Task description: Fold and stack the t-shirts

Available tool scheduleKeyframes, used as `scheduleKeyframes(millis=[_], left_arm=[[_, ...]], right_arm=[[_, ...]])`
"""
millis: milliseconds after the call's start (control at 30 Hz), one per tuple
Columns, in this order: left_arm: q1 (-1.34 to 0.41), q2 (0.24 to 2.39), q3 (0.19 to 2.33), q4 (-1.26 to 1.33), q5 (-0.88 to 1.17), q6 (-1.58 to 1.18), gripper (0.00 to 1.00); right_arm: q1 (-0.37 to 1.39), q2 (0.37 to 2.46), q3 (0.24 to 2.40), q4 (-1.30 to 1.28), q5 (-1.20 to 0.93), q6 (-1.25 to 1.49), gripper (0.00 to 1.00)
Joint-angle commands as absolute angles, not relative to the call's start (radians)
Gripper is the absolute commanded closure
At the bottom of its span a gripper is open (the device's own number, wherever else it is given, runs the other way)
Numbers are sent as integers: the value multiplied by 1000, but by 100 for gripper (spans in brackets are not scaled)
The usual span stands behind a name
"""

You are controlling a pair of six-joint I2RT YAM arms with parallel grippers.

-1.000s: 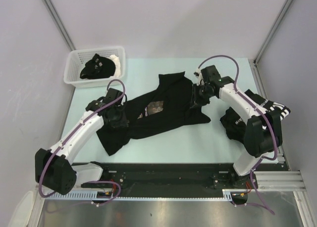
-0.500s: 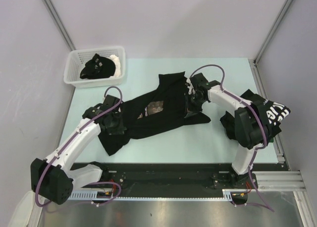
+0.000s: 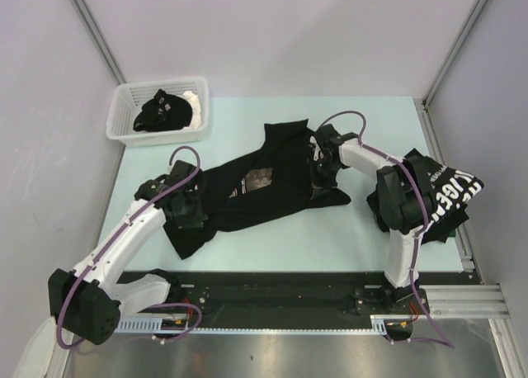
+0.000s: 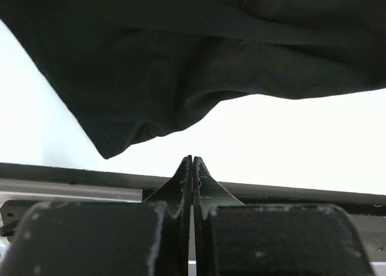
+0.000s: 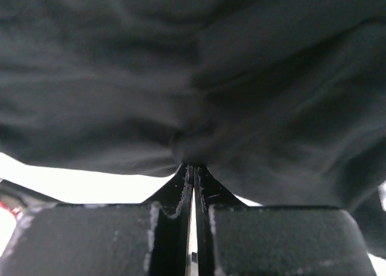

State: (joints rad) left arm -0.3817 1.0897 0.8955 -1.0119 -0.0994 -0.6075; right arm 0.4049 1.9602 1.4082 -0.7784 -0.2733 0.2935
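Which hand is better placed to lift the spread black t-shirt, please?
Right: the right hand is shut, empty, just over the black reddish-brown-printed t-shirt; the left hand is shut short of its hem.

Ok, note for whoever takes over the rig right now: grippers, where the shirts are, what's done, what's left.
Left gripper: shut, with no cloth between its tips. It is at the left end of the print shirt.
Right gripper: shut just over that shirt's right side, no cloth between its tips.
The print shirt lies spread but rumpled mid-table. The lettered shirt is bunched at the right edge.
Basket: far left corner, with dark and white cloth inside.
Done: nothing folded or stacked.
Left: fold both shirts and stack them.
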Motion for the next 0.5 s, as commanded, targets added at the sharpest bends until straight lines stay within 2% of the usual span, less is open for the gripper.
scheduleKeyframes(millis=[0, 467], left_arm=[[-388, 1049, 893, -1043, -129, -632, 100], [-388, 1063, 926, -1052, -150, -614, 100]], right_arm=[[400, 1997, 1479, -834, -167, 244, 100], [535, 2014, 1459, -730, 112, 215, 100]])
